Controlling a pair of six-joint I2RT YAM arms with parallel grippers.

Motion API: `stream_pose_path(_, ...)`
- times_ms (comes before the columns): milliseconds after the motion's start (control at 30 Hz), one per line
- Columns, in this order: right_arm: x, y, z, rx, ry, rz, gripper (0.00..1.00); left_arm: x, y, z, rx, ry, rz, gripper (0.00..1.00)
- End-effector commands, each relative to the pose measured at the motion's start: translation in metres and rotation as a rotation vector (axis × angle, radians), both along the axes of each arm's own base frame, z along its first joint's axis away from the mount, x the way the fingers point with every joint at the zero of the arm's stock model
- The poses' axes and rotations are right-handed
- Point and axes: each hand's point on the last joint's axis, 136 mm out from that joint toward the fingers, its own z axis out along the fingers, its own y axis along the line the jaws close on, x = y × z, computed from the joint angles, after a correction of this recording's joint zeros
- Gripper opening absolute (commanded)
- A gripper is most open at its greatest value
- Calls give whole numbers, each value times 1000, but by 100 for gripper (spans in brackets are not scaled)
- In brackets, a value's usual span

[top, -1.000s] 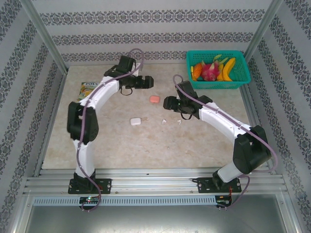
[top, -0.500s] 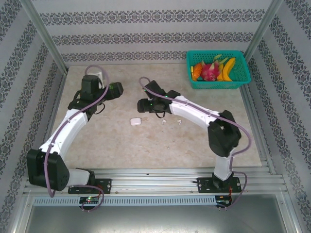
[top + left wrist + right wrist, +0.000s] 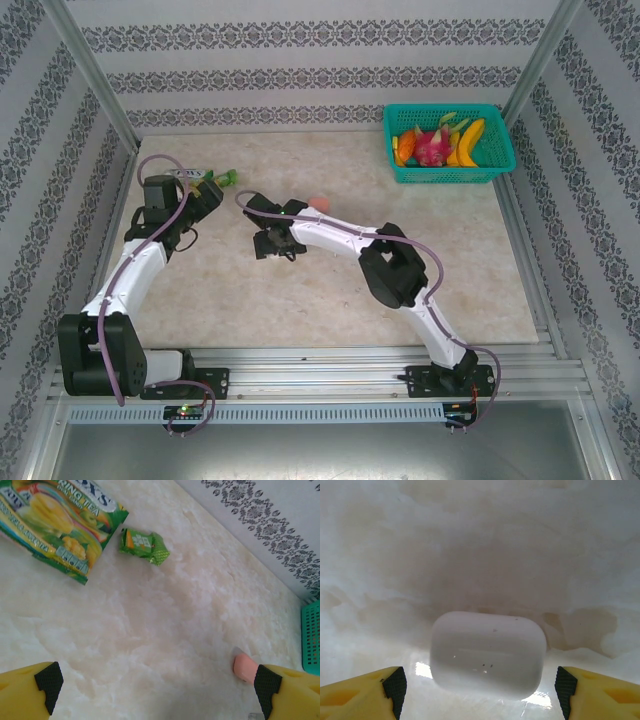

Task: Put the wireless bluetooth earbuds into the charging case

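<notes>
The right gripper (image 3: 265,240) hangs low over the left-middle of the pale marbled stone worktop (image 3: 300,310), its arm stretched across from the near right edge. In the right wrist view the right gripper (image 3: 480,687) stands wide, and the white pebble-shaped plastic charging case (image 3: 487,655) lies flat on the worktop between its yellow fingers with black pads (image 3: 396,687), with a gap on each side, so nothing is gripped. The case's lid looks closed. The salmon-pink pebble-shaped plastic charging case (image 3: 320,203) lies nearer the far edge, about midway along it, just beside the right arm's forearm; in the left wrist view its end (image 3: 244,666) peeks out from behind one fingertip. The left gripper (image 3: 205,187) is above the far left corner of the worktop, and the left gripper (image 3: 155,685) is spread fully wide and holds nothing. Beneath it lies a flat green-and-yellow printed tea packet (image 3: 55,520), with a small crinkled green foil sachet (image 3: 144,545) just beside it. A teal plastic mesh basket (image 3: 500,165) sits in the far right corner, holding toy fruit (image 3: 440,145) in yellow, pink and orange.
</notes>
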Motion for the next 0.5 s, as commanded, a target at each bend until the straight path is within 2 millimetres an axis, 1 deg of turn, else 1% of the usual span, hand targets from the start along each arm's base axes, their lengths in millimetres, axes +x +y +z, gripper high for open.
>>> stream_pose_path(0, 2, -8, -5, -57, 5, -40, 80, 0, 3, 3, -43, -42, 29, 100)
stream_pose_path(133, 4, -7, -13, -78, 5, -44, 79, -1, 3, 2, -75, -65, 43, 100)
stream_pose_path(233, 7, -6, -19, -91, 5, -50, 79, -1, 0, 2, -102, -70, 36, 100)
stream_pose_path(467, 9, -5, -29, -119, 18, -56, 76, -3, -4, -7, -119, -41, 26, 100)
